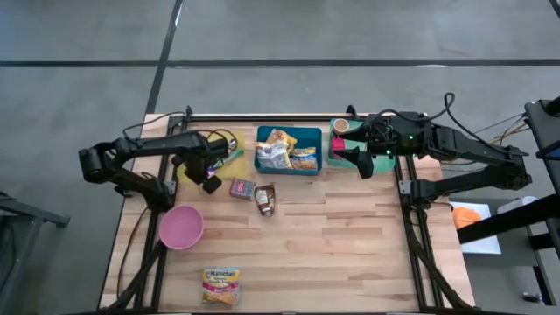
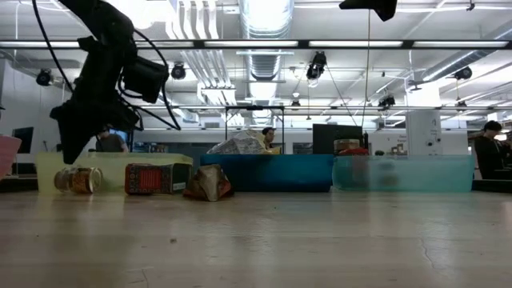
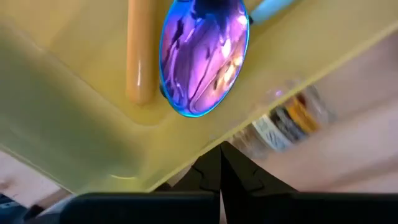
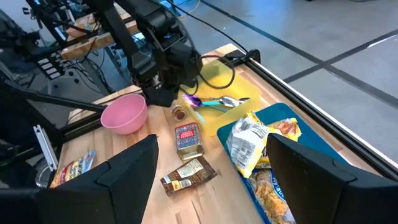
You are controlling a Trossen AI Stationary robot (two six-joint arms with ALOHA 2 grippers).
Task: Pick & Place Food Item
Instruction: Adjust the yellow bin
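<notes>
A small glass spice jar (image 2: 78,179) lies on its side on the table against the near edge of the yellow tray (image 1: 236,166). My left gripper (image 2: 70,152) hangs shut just above the jar, pointing steeply down over the tray's near rim (image 3: 186,163), touching nothing that shows. A red box (image 1: 241,187) and a brown packet (image 1: 265,199) lie to the right of the jar. My right gripper (image 1: 359,162) waits open, high over the teal bin (image 1: 337,156) at the far right.
The yellow tray holds an iridescent spoon (image 3: 204,59) and other utensils. A blue bin (image 1: 289,166) with snack packets stands at the far middle. A pink bowl (image 1: 181,227) sits near the left edge and a noodle packet (image 1: 220,286) near the front edge.
</notes>
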